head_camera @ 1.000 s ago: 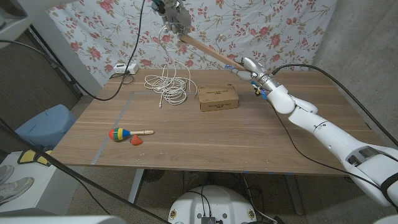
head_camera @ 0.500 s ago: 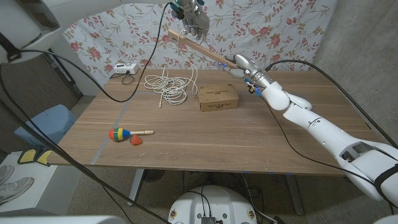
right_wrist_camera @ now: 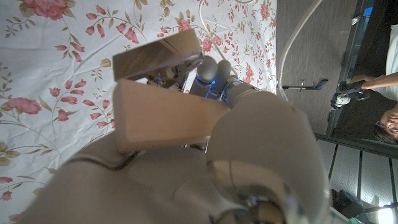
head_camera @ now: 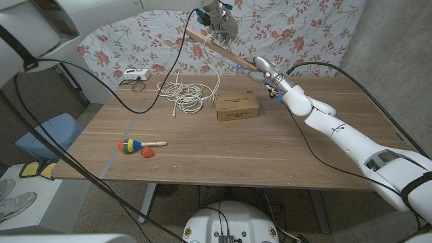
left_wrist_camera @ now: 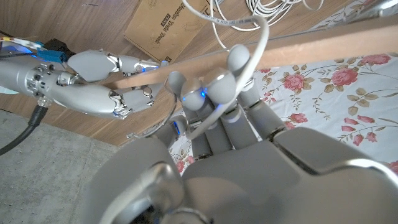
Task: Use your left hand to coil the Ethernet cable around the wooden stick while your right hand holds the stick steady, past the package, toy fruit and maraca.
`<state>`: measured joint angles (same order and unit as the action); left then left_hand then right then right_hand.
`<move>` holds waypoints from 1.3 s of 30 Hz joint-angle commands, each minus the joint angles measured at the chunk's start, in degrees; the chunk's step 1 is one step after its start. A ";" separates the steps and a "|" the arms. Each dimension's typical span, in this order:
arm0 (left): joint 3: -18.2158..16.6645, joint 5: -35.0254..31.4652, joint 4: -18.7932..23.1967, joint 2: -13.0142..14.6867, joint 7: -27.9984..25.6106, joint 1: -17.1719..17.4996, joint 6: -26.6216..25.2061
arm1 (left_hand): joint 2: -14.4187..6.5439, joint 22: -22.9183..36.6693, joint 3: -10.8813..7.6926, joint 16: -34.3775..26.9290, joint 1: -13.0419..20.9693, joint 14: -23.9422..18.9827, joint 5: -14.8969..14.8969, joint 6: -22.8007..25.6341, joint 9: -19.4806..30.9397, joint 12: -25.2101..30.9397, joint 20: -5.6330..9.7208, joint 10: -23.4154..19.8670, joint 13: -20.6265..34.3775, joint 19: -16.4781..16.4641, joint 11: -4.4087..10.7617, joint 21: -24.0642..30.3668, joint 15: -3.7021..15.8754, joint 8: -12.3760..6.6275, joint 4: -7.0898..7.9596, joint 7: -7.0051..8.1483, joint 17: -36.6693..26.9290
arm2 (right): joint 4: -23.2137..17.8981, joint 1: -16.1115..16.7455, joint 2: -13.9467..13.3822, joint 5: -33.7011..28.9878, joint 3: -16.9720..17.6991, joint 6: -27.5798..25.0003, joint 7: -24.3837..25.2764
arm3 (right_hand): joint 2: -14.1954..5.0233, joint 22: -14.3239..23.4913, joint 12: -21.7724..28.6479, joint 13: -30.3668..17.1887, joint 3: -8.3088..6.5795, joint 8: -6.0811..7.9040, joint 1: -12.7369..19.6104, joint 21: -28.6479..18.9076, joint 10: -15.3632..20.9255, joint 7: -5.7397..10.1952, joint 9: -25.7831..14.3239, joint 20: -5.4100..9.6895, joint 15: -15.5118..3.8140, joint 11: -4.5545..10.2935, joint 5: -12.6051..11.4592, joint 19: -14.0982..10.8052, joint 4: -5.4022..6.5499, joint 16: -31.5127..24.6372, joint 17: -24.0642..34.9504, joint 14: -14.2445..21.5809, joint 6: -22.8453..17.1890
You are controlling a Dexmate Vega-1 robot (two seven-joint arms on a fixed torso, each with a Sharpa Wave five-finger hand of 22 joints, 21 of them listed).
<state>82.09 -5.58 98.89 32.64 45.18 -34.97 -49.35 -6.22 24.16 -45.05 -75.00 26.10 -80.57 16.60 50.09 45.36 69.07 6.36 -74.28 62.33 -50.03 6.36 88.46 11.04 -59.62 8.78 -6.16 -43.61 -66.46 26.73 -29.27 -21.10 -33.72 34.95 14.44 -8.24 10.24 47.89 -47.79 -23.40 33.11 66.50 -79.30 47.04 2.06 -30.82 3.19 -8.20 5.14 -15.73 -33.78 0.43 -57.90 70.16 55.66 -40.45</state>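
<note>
Nearest the table's front edge, lower left of the head view, lie one striped maraca (head_camera: 132, 145) and one red toy fruit (head_camera: 147, 153) just beside its handle. Farther back at centre sits one brown package (head_camera: 237, 106), with the white Ethernet cable (head_camera: 183, 94) heaped in loops to its left. Beyond, right of upper centre, the right hand (head_camera: 264, 70) grips the lower end of the single wooden stick (head_camera: 223, 49), which slants up toward the top centre. There the left hand (head_camera: 218, 15) is raised at the stick's upper end. The left wrist view adds what the head view cannot: the left hand's fingers (left_wrist_camera: 238, 59) curl against the stick with a cable strand across them. The right wrist view shows a person at its right edge.
</note>
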 commanded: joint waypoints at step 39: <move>-18.45 15.42 29.93 17.57 -33.15 24.45 -13.09 | -0.40 3.91 -2.17 -2.14 -5.95 -0.93 3.98 -3.14 2.48 -1.11 1.03 -3.36 -4.26 -2.73 0.01 -0.06 0.23 -3.59 1.44 -4.60 -0.30 | 15.00 -4.92 3.94 7.55 2.85 -1.37 7.77 | -0.93 0.08 0.03 -0.14 -0.06 -0.18 0.86 -0.77 0.80 -0.09 0.20 6.02 -4.23 0.32 -0.28 -1.05 -0.76 -1.34 0.24 0.66 -0.96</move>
<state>74.62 0.46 124.80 44.69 20.68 -22.96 -65.26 -6.70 27.78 -46.85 -77.00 20.80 -81.40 20.14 50.12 47.62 68.22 7.07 -76.14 58.49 -51.98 5.36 88.74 11.05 -62.77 10.27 -6.61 -43.77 -53.73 21.34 -26.12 -17.25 -33.85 31.74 21.02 -8.23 10.12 47.87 -47.90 -23.24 32.85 66.51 -79.88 47.41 1.87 -30.40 3.14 -8.42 5.13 -15.85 -34.56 0.27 -58.96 70.15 55.88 -40.66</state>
